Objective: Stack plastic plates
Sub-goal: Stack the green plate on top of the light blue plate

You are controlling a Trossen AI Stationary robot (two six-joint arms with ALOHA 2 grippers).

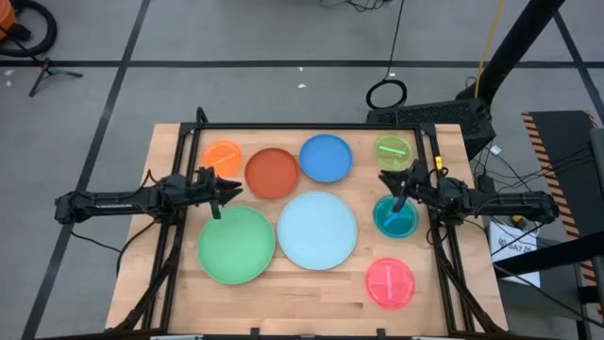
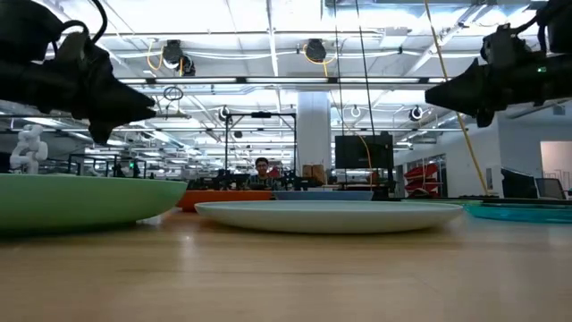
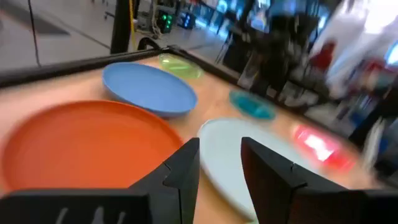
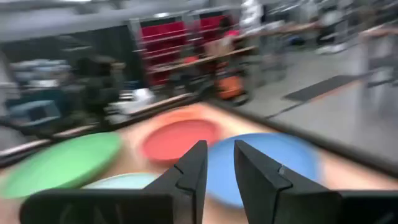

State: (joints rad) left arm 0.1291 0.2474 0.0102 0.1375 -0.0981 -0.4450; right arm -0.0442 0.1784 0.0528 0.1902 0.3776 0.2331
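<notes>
Eight plates lie flat on the table, none stacked. Along the far side are the small orange plate (image 1: 223, 156), rust-red plate (image 1: 272, 173), blue plate (image 1: 326, 158) and lime plate (image 1: 394, 150). Nearer lie the large green plate (image 1: 236, 244), the light blue plate (image 1: 317, 230), the teal plate (image 1: 394, 216) and the pink plate (image 1: 390, 282). My left gripper (image 1: 219, 194) (image 3: 221, 163) hovers open between the rust-red and green plates. My right gripper (image 1: 396, 189) (image 4: 219, 160) hovers open between the lime and teal plates. Both are raised above the table in the low view.
A dark frame rail (image 1: 311, 126) runs along the table's far edge and down both sides. Bare wood (image 1: 311, 302) shows along the near edge, left of the pink plate. A person sits far behind the table in the low view.
</notes>
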